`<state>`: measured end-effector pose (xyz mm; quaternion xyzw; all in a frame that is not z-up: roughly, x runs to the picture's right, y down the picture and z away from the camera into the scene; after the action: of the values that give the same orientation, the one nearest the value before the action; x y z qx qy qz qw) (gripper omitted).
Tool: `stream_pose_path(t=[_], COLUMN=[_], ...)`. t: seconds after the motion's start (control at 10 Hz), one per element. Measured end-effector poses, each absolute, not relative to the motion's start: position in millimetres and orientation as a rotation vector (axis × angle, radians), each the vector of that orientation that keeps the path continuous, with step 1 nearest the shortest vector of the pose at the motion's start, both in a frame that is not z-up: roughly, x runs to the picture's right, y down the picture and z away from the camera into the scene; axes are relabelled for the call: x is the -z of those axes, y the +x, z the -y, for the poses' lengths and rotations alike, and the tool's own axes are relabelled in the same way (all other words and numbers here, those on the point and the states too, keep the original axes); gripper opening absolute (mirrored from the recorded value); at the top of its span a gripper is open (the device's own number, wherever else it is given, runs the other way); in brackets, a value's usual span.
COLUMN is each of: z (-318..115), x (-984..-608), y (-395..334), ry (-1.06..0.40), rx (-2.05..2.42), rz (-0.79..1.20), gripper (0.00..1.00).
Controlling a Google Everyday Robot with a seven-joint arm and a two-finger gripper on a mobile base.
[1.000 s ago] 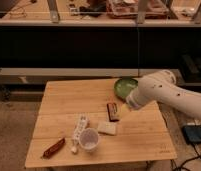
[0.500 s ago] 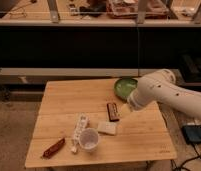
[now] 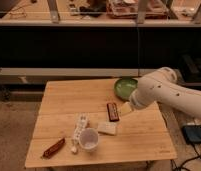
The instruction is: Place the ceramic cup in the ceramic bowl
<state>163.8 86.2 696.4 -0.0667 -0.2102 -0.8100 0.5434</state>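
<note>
the gripper [image 3: 125, 108] hangs wide and empty over a wooden table [image 3: 144, 137], ceramic bowl [image 3: 125, 88] just behind it, ceramic cup [image 3: 89, 138] forward-left, dark counter front [image 3: 94, 47] beyond.

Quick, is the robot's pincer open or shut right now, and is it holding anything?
Pincer: open, holding nothing, over the table just in front of the ceramic bowl; the ceramic cup stands apart.
</note>
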Motion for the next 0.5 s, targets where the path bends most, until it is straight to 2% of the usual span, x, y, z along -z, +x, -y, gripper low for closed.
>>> stream_pose_path(t=[0.3, 0.5], z=[-86.3, -93.5], x=[-696.3, -692.5], y=[163.2, 155.2], ry=[-0.156, -0.144], rx=[1.923, 1.881], rz=[0.502, 0.574], gripper=[0.8, 0.8])
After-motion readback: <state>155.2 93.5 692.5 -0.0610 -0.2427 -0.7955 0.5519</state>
